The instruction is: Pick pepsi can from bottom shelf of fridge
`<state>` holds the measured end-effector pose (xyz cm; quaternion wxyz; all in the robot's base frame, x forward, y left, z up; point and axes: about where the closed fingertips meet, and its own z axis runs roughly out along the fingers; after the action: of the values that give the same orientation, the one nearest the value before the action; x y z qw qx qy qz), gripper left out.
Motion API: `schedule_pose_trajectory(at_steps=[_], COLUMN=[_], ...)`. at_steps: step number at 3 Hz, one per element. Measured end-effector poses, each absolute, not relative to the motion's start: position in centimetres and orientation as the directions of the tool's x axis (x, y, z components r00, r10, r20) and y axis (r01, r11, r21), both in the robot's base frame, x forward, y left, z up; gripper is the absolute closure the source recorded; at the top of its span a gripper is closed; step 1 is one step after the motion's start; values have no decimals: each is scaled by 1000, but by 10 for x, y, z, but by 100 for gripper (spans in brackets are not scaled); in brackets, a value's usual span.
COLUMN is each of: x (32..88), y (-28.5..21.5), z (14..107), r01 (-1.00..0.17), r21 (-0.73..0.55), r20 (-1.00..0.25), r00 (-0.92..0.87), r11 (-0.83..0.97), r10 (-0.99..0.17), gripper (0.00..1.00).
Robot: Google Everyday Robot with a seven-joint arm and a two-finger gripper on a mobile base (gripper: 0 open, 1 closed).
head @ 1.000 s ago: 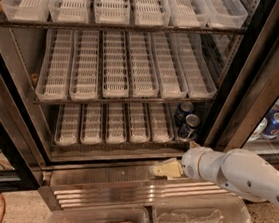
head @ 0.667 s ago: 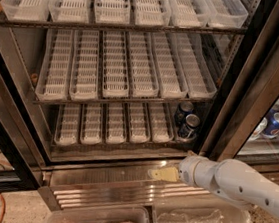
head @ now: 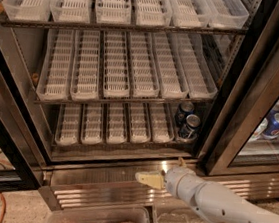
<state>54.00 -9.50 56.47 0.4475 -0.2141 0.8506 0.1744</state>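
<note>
The pepsi can point(head: 190, 128) stands upright at the right end of the bottom shelf point(head: 125, 144), at about 4 o'clock in the opening of the fridge point(head: 14, 104), just right of the short white trays point(head: 110, 123). A second can point(head: 184, 110) (alike, dark with a silver top) stands just beside it at 11 o'clock. The gripper point(head: 148, 178) hangs at 7 o'clock from the pepsi can, apart from it and outside the shelf, over the ribbed steel base point(head: 95, 193). Whether it is spread or closed I cannot tell. Brighter blue cans point(head: 277, 123) show behind glass at 3 o'clock.
</note>
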Motion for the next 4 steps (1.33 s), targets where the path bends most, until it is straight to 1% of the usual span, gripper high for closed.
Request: schedule_pose_trajectory(at_steps=[1, 2, 3, 4], x=[513, 514, 516, 528], y=[-52, -60, -61, -60], z=[566, 565, 567, 560], r01=[-536, -491, -488, -462], r21=[49, 10, 9, 38], r20=[-852, -864, -865, -881], r00=[-463, -443, -441, -433], r11=[843, 871, 873, 886], r10=[-244, -240, -238, -189], gripper=[0, 0, 0, 0])
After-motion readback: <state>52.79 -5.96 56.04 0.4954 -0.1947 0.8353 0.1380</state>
